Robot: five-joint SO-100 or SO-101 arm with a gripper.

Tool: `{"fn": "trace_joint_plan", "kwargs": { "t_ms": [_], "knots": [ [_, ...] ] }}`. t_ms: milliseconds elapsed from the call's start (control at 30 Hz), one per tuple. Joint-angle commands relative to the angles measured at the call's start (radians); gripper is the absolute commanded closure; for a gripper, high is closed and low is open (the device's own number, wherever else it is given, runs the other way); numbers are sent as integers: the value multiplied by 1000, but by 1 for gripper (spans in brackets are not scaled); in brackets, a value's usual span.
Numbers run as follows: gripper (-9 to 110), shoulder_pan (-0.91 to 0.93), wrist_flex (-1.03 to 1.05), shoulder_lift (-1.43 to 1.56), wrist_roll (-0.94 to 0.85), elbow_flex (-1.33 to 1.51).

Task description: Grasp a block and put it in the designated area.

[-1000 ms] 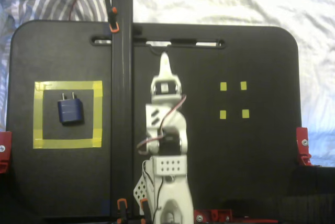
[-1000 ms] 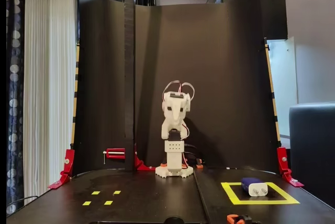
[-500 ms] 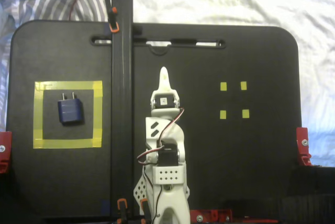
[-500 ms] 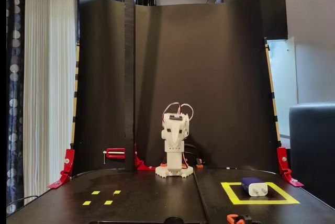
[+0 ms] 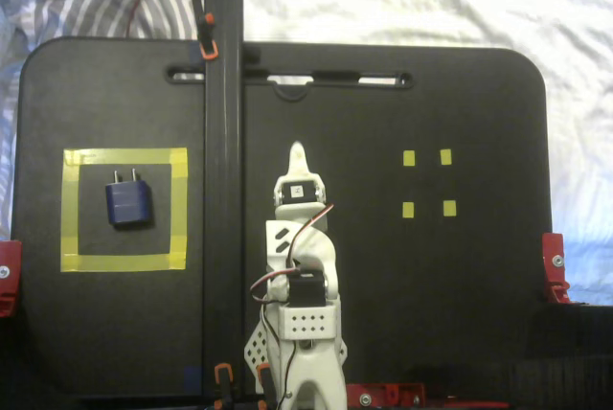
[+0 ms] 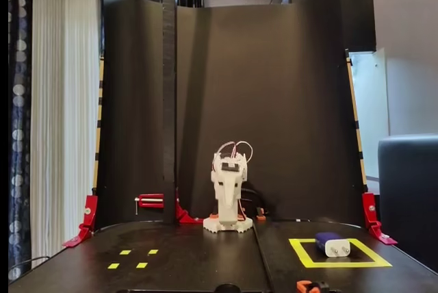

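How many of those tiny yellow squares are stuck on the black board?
4, in a small two-by-two cluster on the board's right side in the top-down fixed view. None seem hidden; the large yellow tape square is separate.

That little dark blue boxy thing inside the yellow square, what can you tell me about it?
The small navy-blue rounded block looks like smooth plastic, shaped like a plug adapter, with two short silvery prongs on one end. It lies flat on the black board, inside the large yellow tape square, clear of the tape on every side. In a fixed view from the front its prong end looks pale. Nothing touches it; the white robot arm's gripper is folded well away.
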Motion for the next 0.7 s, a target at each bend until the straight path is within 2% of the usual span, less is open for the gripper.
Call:
{"fn": "trace_joint_plan", "kwargs": {
  "t_ms": [0, 667],
  "knots": [
    [101, -6, 44, 9, -14, 6],
    [102, -5, 126, 9, -23, 8]
  ]
}}
